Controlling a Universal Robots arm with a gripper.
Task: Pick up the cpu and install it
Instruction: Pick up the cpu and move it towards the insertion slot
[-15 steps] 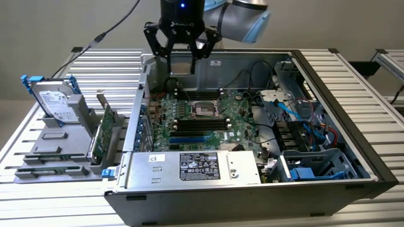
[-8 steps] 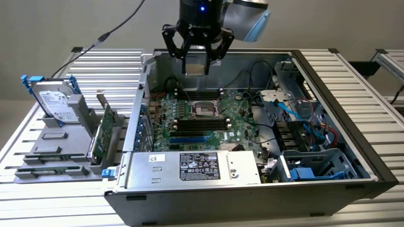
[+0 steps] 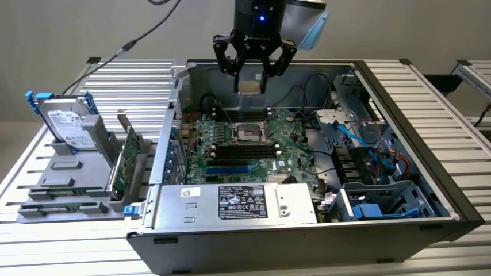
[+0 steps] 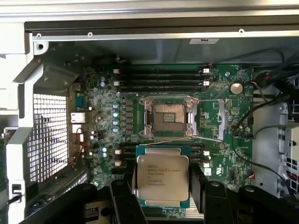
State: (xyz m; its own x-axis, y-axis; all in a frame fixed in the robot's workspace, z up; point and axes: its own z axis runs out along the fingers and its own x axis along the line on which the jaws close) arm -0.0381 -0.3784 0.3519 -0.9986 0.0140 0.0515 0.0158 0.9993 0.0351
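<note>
Nearest the exterior camera, the power supply (image 3: 238, 204) with its black label lies across the front of the open computer case (image 3: 268, 253). A blue-grey drive cage (image 3: 383, 201) sits beside it toward the exterior view's right. Off the case on the exterior view's left, a grey rack (image 3: 65, 172) on the slatted table (image 3: 437, 98) holds a hard drive (image 3: 65, 123) upright and green cards (image 3: 126, 158) on edge. Behind the power supply lies the green motherboard (image 3: 268, 155), with black memory slots (image 3: 244, 150) on either side of the socket (image 3: 249, 131). The socket is bare, and its gold contact field shows in the wrist view. Its metal frame looks swung open, though that is hard to make out. Above the board hangs the gripper (image 3: 250, 77), its black fingers (image 4: 122, 198) set fairly wide and clamped on two opposite edges of the cpu (image 4: 162, 176). The cpu is held flat, its silver printed lid facing the wrist camera, clear of the board and apart from the socket. Farthest back stands the case's grey rear wall (image 3: 207, 80)
</note>
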